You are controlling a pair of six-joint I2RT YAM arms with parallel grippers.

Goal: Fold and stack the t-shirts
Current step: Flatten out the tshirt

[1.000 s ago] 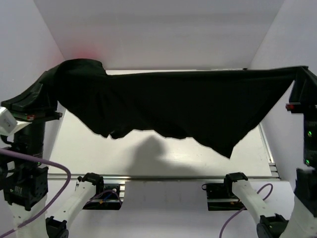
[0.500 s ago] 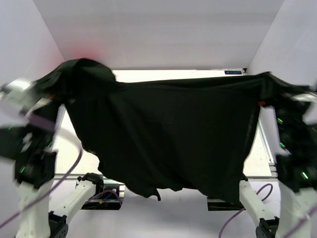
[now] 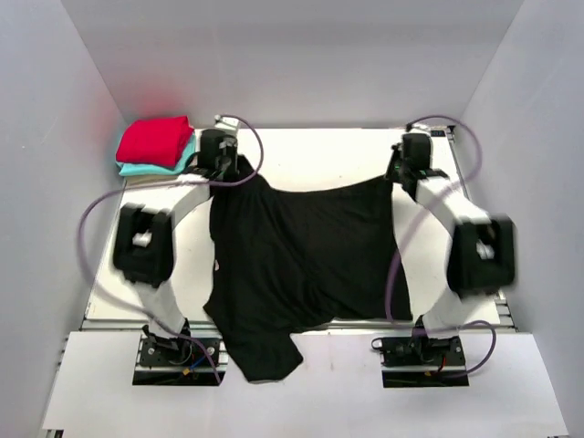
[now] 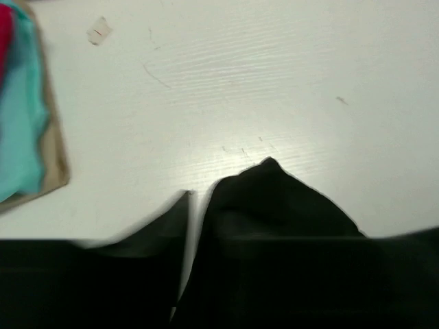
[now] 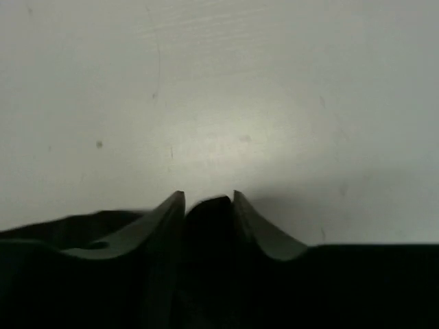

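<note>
Both arms are sitting stretched out toward the far end of the white surface (image 3: 319,151), the left arm (image 3: 146,242) bending in from the left edge and the right arm (image 3: 474,251) from the right, elbows out wide, wrists pointing down at the back corners of the black shirt (image 3: 301,246). The shirt is lying spread across the middle of the surface, its near hem spilling over the front edge. The right fingers (image 5: 209,200) are opening to let go of a tuck of black cloth, the tips slightly apart just over the surface. The left fingers (image 4: 195,202) are hovering low at the shirt's far-left corner, with a thin slit of white showing between dark shapes; they are opening to let go of the cloth. In the far-left corner, a folded red shirt (image 3: 155,139) is resting on a teal shirt (image 3: 151,168), and the left wrist view is showing a tan shirt (image 4: 58,161) under them, just beside the left fingers.
</note>
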